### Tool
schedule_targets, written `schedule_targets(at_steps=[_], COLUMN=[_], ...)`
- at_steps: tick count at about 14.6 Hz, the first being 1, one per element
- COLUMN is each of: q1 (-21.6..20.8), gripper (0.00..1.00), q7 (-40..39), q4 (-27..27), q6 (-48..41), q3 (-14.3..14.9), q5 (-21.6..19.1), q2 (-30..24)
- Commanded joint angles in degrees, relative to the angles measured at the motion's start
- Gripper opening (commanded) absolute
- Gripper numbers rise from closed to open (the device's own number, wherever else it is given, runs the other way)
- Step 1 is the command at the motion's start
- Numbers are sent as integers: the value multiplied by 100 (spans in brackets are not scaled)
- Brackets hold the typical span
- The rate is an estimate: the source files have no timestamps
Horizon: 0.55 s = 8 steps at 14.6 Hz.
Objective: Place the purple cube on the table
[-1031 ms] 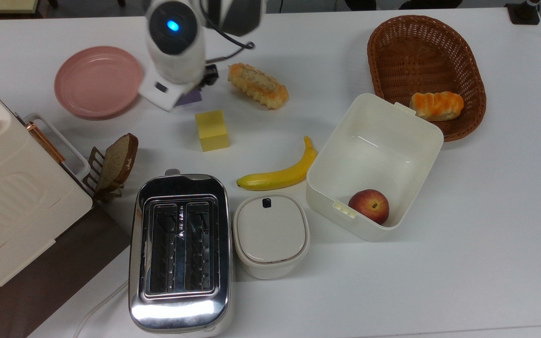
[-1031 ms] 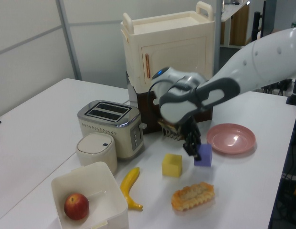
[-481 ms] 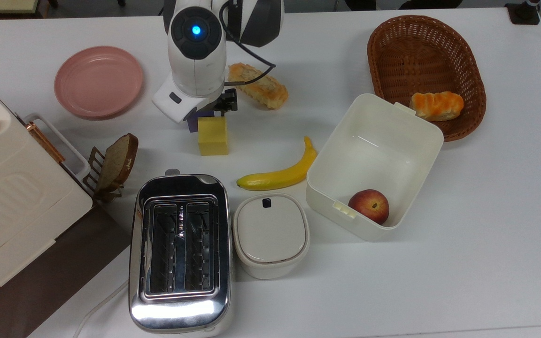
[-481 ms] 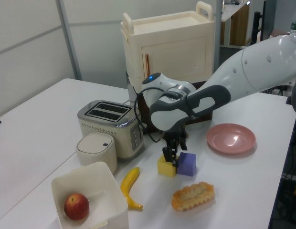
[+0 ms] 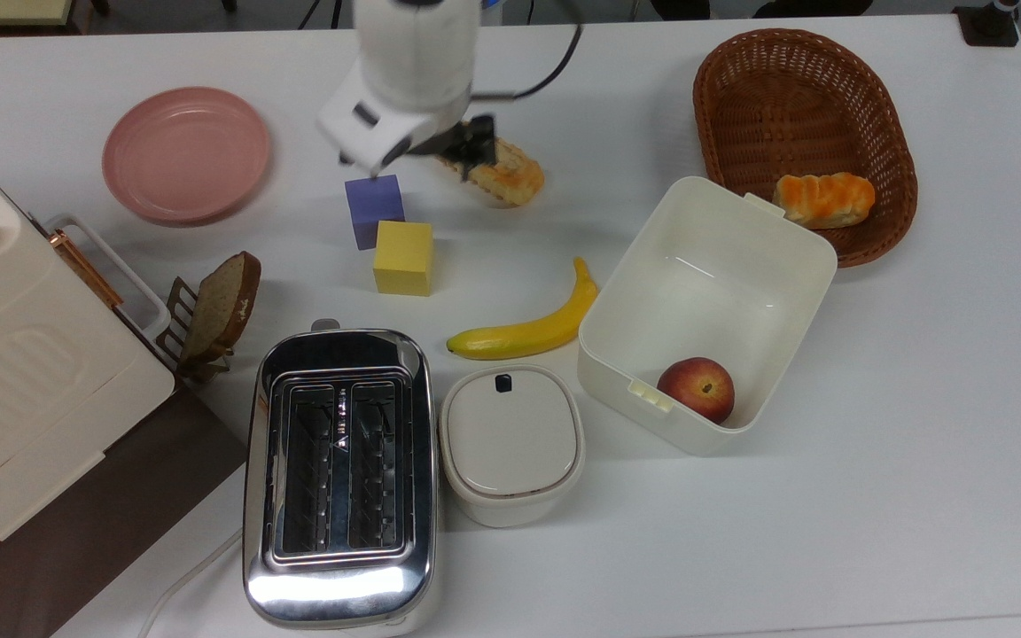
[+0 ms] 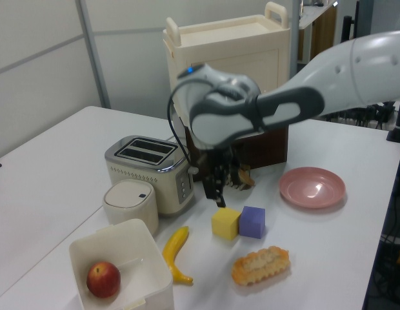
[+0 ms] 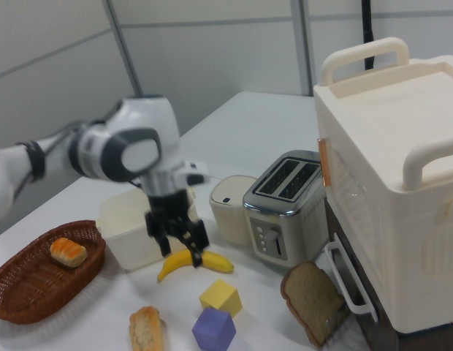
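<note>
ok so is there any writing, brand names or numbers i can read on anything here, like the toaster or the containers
No readable text anywhere.
toaster: a small dark mark between the slots in the top view, too small to read; controls on its end in the right view, no legible labels.
lidded white container: a small dark square on the lid, no lettering.
purple cube and yellow cube: plain faces.

The top view hangs overhead, looking straight down on the table [image 5: 874, 496], toaster [image 5: 339, 478] at the lower left. The left view stands high at the box [image 6: 119, 268] end, facing the cabinet [image 6: 229, 71]. The right view looks back from beside the cabinet [image 7: 391, 183]. All share the purple cube [image 5: 375, 208] [image 6: 253, 222] [image 7: 214, 329].
</note>
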<state>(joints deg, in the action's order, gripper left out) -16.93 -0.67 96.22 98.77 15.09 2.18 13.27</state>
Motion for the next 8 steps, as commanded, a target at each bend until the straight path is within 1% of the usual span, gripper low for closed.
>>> schedule_targets(at_steps=[1, 3, 4, 8], q1=[408, 1048, 1260, 1421], gripper=[100, 100, 100, 100], q7=[1057, 1113, 1105, 1105], q4=[-297, -288, -297, -305], q6=[-454, -516, -760, -894], q3=[-672, -1243, -1419, -1456], q5=[2, 2, 2, -68], q2=[-421, -684, -781, -1054])
